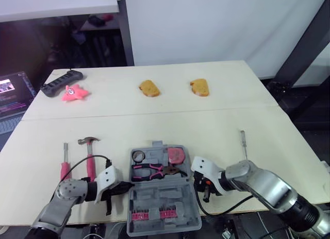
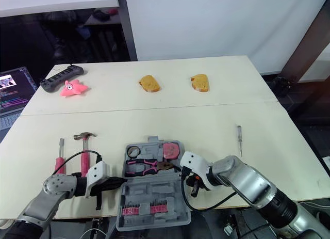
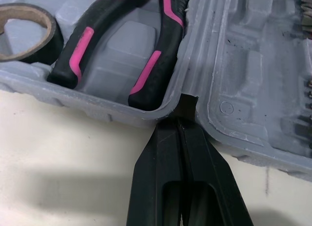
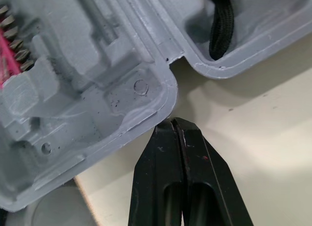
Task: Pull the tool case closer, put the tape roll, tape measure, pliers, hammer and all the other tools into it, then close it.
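Two grippers flank the open grey tool case (image 1: 181,196), one at each side of its hinge line, and neither has hold of anything.

The left gripper (image 3: 181,122) has its two black fingers (image 3: 158,162) pressed flat together with no gap between them. Their tips sit in the small notch where the case's tray half meets its lid half, touching the grey wall there. Just past those tips, inside the tray, lie the pliers (image 3: 146,74) (black handles with pink stripes). The tape roll (image 3: 27,26) rests in the same tray a little farther on. On the outer side of the left fingers, away from the case, the hammer (image 1: 90,159) and a pink-handled screwdriver (image 1: 64,166) lie on the table (image 1: 154,128).

The right gripper (image 4: 176,122) is likewise closed, its fingers (image 4: 209,182) pressed together. Their tips are at the rounded corner of the lid half, beside the hinge gap, and seem to touch the rim. The tape measure (image 1: 177,155) sits in the tray beyond these fingers. A slim screwdriver (image 1: 242,143) lies on the table well apart on their outer side. A pink strip of bits (image 1: 149,214) is set in the lid half between the two grippers.
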Tool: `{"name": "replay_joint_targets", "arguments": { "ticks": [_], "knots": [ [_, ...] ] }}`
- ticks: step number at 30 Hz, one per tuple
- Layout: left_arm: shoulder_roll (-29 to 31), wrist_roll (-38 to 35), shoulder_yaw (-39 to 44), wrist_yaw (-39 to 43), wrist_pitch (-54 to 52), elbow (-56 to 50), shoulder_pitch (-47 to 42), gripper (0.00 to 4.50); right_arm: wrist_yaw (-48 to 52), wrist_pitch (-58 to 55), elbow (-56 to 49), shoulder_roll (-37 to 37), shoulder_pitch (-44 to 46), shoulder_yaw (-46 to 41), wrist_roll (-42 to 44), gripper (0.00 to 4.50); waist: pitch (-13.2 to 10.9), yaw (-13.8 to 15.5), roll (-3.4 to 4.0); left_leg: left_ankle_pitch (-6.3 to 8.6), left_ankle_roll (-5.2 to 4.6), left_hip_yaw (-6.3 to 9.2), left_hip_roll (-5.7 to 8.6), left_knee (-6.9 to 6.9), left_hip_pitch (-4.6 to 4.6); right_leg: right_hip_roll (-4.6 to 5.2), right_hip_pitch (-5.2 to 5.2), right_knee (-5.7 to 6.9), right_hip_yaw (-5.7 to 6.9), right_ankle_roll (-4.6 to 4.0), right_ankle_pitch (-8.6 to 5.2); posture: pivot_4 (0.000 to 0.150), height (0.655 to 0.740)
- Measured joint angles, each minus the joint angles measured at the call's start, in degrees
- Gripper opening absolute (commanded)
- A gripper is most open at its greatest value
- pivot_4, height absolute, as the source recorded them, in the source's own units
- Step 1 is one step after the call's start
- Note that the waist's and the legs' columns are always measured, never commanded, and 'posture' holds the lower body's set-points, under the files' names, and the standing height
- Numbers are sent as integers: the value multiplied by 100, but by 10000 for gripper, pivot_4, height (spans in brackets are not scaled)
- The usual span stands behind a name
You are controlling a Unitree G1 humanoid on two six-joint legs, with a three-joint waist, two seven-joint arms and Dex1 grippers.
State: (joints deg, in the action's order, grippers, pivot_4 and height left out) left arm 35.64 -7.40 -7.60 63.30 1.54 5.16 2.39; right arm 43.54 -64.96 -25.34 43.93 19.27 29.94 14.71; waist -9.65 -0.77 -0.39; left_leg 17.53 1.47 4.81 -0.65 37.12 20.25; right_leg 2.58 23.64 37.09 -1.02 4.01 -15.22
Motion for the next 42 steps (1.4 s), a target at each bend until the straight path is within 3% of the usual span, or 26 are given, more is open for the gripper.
{"name": "replay_joint_targets", "arguments": {
  "ticks": [13, 23, 34, 42],
  "knots": [
    [-254, 220, -108, 57, 182, 766, -814, 466, 551, 577, 665, 146, 878, 736, -691, 0, 3, 12, 4, -1, 1, 11, 6, 8, -14, 4, -22, -1, 9, 4, 3, 1500, 7400],
    [-301, 305, -124, 27, 437, 910, -881, 466, 701, 1194, 956, 296, 871, 694, -949, 0, 2, 20, 5, -1, 2, 11, 12, 8, -6, 14, -21, -8, 8, 8, 3, 1500, 7400],
    [-363, 319, -182, 58, 626, 1182, -1039, 466, 750, 1268, 1243, -140, 1061, 714, -1362, 0, 4, 10, 4, -2, 2, 13, 12, 7, -11, 12, -24, -7, 8, 8, 4, 1500, 7400],
    [-596, 447, -299, 78, 850, 1919, -1713, 466, 823, 1295, 1544, -238, 1242, 652, -1599, 0, 4, 48, 12, -3, 4, 18, 20, 10, -7, 15, -25, -7, 11, 11, 6, 1500, 7400]
  ]
}}
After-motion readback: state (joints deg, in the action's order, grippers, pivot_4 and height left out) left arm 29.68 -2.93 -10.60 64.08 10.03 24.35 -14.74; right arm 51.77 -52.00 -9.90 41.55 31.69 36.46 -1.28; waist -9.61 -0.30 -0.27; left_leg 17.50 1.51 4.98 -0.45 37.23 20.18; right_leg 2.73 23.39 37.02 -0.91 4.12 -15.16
